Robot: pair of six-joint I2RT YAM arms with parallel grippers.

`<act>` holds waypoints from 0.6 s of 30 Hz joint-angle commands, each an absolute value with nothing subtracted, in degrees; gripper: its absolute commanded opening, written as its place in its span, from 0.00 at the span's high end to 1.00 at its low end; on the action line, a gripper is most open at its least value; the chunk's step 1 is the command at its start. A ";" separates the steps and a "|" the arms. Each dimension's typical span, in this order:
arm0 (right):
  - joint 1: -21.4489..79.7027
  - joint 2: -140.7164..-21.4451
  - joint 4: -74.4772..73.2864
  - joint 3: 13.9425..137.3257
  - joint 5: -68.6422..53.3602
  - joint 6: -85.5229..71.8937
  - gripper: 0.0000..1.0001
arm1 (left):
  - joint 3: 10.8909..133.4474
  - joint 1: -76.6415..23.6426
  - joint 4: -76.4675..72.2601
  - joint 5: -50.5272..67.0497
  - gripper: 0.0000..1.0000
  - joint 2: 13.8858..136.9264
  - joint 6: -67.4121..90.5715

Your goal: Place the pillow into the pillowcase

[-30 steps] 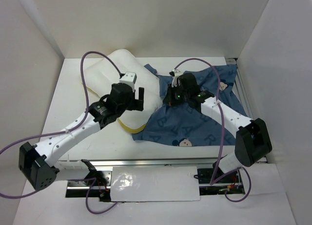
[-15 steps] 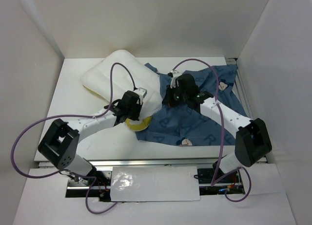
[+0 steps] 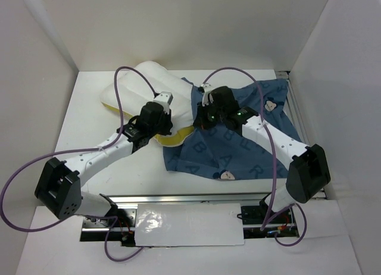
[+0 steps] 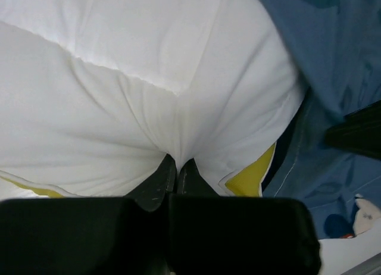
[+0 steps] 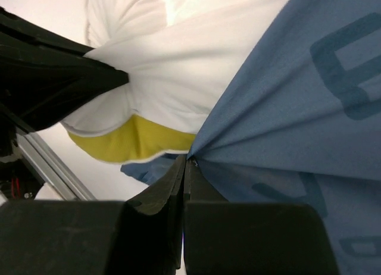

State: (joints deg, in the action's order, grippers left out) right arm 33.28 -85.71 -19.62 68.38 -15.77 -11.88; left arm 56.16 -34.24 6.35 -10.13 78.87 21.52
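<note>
The white pillow (image 3: 143, 84) lies at the back left of the table, its near end with the yellow strip (image 3: 175, 137) reaching the blue pillowcase (image 3: 250, 153). My left gripper (image 4: 177, 163) is shut, pinching a fold of the pillow's (image 4: 137, 84) white cover just above the yellow strip (image 4: 253, 178). My right gripper (image 5: 187, 162) is shut on the edge of the pillowcase (image 5: 297, 102), holding it lifted beside the pillow (image 5: 178, 78). In the top view the left gripper (image 3: 164, 121) and the right gripper (image 3: 205, 117) sit close together at the case's left edge.
White walls enclose the table (image 3: 89, 138) on three sides. Purple cables (image 3: 119, 102) loop over both arms. A metal rail (image 3: 184, 199) runs along the near edge. The left gripper's black body (image 5: 53, 72) fills the upper left of the right wrist view.
My left gripper went from open above the pillow to shut on its cover, and the left arm has moved down toward the pillowcase's edge. The right gripper stayed shut on the case.
</note>
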 commanded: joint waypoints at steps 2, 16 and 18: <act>34.01 -84.90 -22.50 72.07 -22.49 -11.60 1.00 | 57.57 -36.82 -10.80 -7.47 1.00 78.57 26.44; 32.61 -86.04 -27.86 77.87 -34.89 -12.13 1.00 | 57.13 -45.26 -31.55 -27.76 1.00 94.66 41.92; 31.38 -84.12 -29.44 77.35 -34.89 -12.13 1.00 | 57.13 -45.26 -30.68 -28.83 1.00 93.70 43.42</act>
